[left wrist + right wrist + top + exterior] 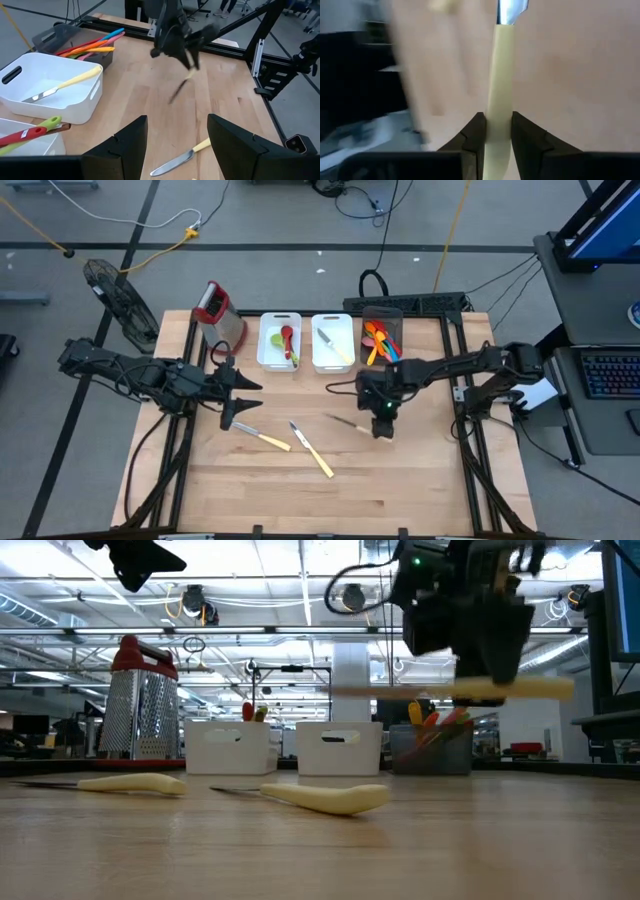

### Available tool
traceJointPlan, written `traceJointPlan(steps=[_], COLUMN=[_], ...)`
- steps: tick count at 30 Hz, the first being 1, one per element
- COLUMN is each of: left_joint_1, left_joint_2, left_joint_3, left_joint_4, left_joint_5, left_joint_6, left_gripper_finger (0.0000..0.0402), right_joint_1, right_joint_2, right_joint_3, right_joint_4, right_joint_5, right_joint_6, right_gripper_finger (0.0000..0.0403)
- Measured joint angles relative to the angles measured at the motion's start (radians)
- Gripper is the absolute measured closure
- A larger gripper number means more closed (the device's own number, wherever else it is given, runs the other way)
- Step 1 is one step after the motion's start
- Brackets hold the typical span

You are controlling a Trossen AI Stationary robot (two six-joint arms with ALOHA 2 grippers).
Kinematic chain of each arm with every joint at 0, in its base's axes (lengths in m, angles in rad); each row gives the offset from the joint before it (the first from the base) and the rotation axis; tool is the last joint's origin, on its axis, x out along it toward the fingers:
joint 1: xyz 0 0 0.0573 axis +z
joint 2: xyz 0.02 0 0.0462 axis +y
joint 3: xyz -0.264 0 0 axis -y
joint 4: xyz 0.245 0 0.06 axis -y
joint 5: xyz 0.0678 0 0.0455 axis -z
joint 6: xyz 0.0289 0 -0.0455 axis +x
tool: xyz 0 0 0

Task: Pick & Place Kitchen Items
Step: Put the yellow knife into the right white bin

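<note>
From above, the right gripper hangs over mid-table, below the white bins, while the left gripper waits spread and empty near two yellow-handled knives. At table level, the lifted yellow-handled knife rides level, clear of the table, probably for carrying binward. The right wrist view shows fingers pinching its handle.

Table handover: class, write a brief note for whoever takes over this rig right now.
Right claw: shut on a yellow-handled knife, held above the table.
Left claw: open, holding nothing, over the table's left side.
Done: a red and a green utensil in the left white bin; one yellow-handled knife in the middle white bin; coloured utensils in the dark bin.
Left: bin the held knife, then the two yellow-handled knives on the table.
</note>
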Motion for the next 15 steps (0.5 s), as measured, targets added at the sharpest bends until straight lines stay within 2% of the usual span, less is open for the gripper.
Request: traceJointPlan(steps=[5,9,12,15], left_joint_1=[0.000,-0.001,-0.001,-0.001], left_joint_2=[0.000,0.000,0.000,0.000], left_joint_3=[0.000,0.000,0.000,0.000], left_joint_4=[0.000,0.000,0.000,0.000], left_joint_5=[0.000,0.000,0.000,0.003], left_joint_6=[-0.008,-0.013,-0.014,-0.014], left_gripper_finger=[0.0190,0.0190,0.0190,0.0190], right_joint_1=[-0.002,-0.015,-0.020,-0.023], right_joint_2=[-0.001,-0.001,-0.001,-0.001], right_joint_3=[0.001,0.001,0.002,0.002], right_joint_4=[0.182,0.376,0.550,0.709], right_joint_5=[-0.263,-0.447,-0.535,-0.550], right_joint_6=[0.040,0.140,0.259,0.392], right_gripper_finger=[0.0342,0.0342,0.0342,0.0342])
